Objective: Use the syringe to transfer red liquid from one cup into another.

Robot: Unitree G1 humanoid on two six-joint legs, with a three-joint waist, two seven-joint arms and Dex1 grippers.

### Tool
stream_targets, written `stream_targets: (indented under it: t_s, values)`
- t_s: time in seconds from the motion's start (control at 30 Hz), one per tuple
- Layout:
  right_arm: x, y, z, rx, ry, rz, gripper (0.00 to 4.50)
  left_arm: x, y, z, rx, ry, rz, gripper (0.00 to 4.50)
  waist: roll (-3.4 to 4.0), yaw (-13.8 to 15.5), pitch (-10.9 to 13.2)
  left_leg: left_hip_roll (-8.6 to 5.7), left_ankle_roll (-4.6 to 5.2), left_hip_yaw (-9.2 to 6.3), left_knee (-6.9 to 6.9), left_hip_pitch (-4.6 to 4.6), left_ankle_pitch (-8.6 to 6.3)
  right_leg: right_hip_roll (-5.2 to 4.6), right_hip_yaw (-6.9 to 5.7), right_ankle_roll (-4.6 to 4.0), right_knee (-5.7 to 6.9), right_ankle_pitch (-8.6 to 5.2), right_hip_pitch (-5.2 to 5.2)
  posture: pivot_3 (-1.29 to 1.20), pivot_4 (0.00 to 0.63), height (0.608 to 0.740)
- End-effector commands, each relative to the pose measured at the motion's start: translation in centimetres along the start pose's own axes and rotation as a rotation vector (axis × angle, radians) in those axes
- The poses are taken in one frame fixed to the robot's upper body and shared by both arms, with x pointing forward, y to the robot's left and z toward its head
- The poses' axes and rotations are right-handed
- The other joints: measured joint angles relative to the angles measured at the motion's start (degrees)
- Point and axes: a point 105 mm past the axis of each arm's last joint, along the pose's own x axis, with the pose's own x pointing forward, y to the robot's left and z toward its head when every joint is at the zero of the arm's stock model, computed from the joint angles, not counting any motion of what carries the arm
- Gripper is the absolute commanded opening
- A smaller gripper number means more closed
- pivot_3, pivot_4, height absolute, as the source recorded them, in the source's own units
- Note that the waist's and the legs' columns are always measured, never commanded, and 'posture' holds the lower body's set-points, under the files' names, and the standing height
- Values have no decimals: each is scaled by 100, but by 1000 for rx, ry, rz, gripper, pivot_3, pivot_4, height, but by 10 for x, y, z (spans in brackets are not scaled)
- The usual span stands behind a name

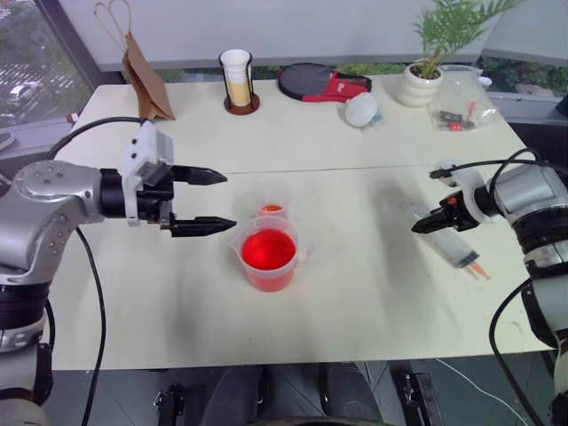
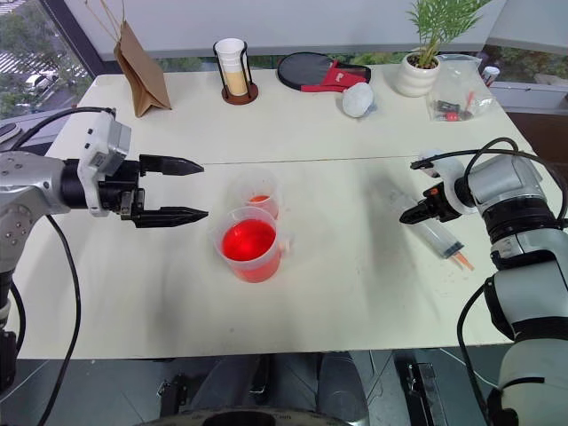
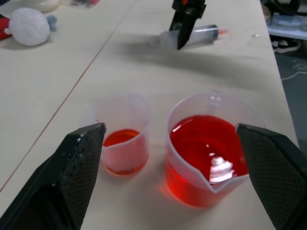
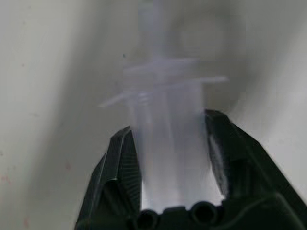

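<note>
Syringe (image 4: 168, 139) barrel clamped between right gripper (image 4: 170, 143) fingers.

Red liquid (image 1: 268, 249) in clear beaker (image 1: 296, 259) and smaller clear cup (image 3: 136, 108); clear syringe (image 1: 454, 248) with orange tip; cream tabletop (image 1: 355, 293); brown paper bag (image 1: 145, 78).

- The syringe (image 4: 165, 139) is blurring in the right wrist view, its plunger end fading out at the upper middle.
- The right pincer (image 1: 424, 224) is covering the syringe's barrel near the plunger end at the right of the left eye view.
- The plastic bag (image 1: 461, 102) at the upper right is holding items too small to tell.
</note>
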Motion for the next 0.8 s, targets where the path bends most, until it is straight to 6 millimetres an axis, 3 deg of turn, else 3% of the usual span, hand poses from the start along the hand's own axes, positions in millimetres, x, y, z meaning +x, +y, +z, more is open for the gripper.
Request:
stream_targets:
  t_s: [0.03, 0.17, 0.27, 0.37, 0.43, 0.53, 0.67, 0.8]
  values:
    - [-8, 9, 19, 15, -70, 38, 1531, -7, 4, 10, 55, -26, 51, 4500, 0, 2, 0, 0, -1, 0, 0, 0, 1, 0, 0, 0, 0, 0, 0, 0, 150, 739]
    - [-43, 21, 70, 49, -284, 103, 1531, -16, 16, 12, 52, -41, 103, 4500, 10, -35, 6, 0, -4, 4, -2, 0, 3, 0, 3, 0, 2, 0, -7, 0, 150, 739]
    - [-108, 58, 139, -80, -651, 270, 1531, -28, 28, 20, 37, -85, 149, 4500, 17, -20, 17, 0, -6, 8, -5, -8, 4, -2, 5, 0, 27, 0, -30, 0, 150, 739]
    - [-158, 101, 171, -260, -939, 426, 1531, -37, 36, 31, 20, -132, 163, 4500, 5, 7, 17, 2, -13, 6, -7, -19, 8, -4, 1, 0, 69, 0, -65, 0, 150, 739]
    - [-175, 133, 178, -322, -1055, 545, 1531, -41, 37, 37, 10, -152, 151, 4500, -13, 21, 7, 3, -15, -7, -14, -19, 9, -1, -8, 0, 71, 0, -63, 0, 150, 739]
    - [-180, 172, 177, -332, -1146, 700, 1531, -40, 33, 39, 26, -126, 121, 4500, -25, 16, 1, -2, -14, -12, -1, -18, 8, -8, -9, -1, 73, 0, -53, 0, 150, 739]
    - [-172, 215, 160, -337, -1248, 897, 1531, -38, 36, 48, 57, -125, 132, 4500, -29, 42, 0, -5, -19, -18, 3, -19, 11, -11, -5, -1, 83, 0, -54, 0, 150, 739]
    - [-141, 241, 142, -334, -1279, 927, 1531, -38, 33, 53, 64, -112, 110, 4500, -30, 25, -1, -8, -21, -24, 2, -20, 12, -10, -5, -1, 84, 1, -54, 0, 150, 739]
